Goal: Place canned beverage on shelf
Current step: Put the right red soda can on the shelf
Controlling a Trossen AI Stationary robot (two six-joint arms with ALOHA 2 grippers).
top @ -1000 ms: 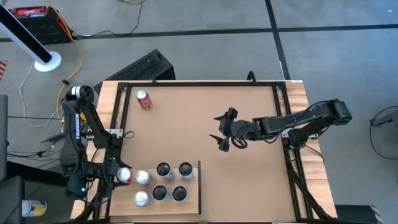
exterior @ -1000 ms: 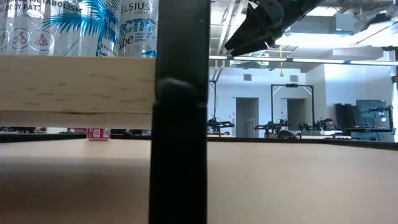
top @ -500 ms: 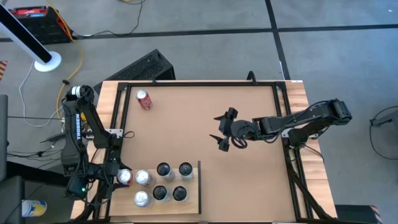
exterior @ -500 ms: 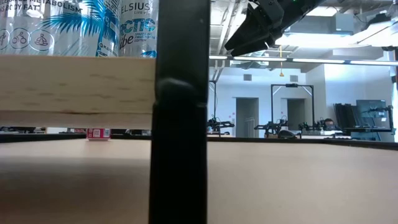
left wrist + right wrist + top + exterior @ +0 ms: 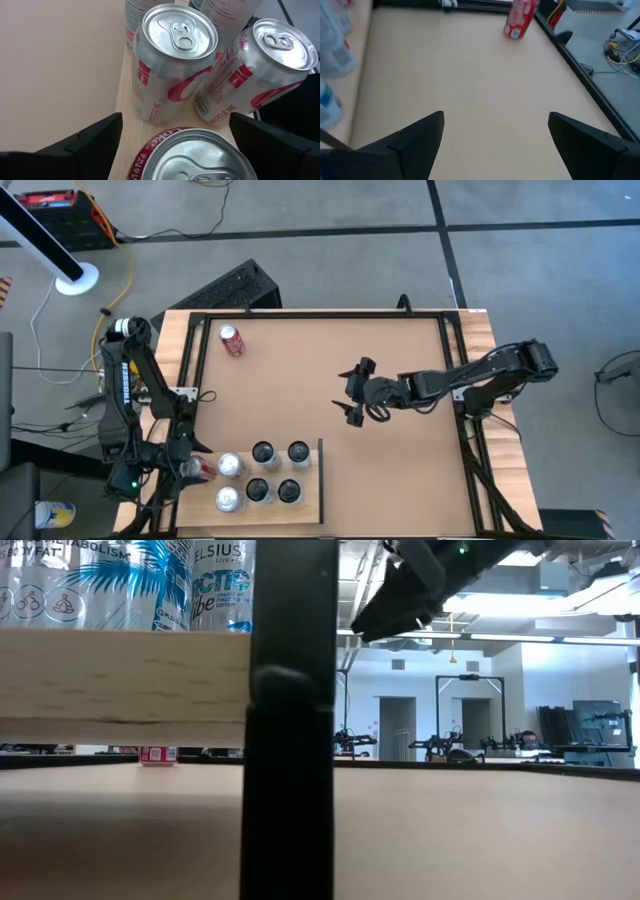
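The shelf [image 5: 305, 505] is a pale wood board with a black rail, at the table's near left. Several cans stand on it, some tall and black-topped [image 5: 262, 453], some red and silver [image 5: 175, 60]. My left gripper [image 5: 190, 469] is open at the shelf's left edge. Its fingers stand on either side of a red-rimmed can [image 5: 192, 155], which also shows in the high view [image 5: 205, 470]. Another red can [image 5: 232, 340] stands on the tabletop at the far left. My right gripper [image 5: 356, 392] is open and empty above the table's middle. My left gripper's fingers [image 5: 90, 145] flank the red-rimmed can's top [image 5: 192, 155], coming from the table's left and slanting down. Most of the can's side is out of the picture. I cannot tell whether the fingers touch the can.
The shelf's black post [image 5: 290, 740] and board edge [image 5: 120, 675] fill the left of the low view. Black rails [image 5: 455, 350] frame the tabletop. Bare tabletop lies between the shelf and my right gripper.
My right gripper has gone a little toward the table's left edge and stays open. My left gripper has stayed about where it was. The can between its fingers now shows its red side where its silver top showed before.
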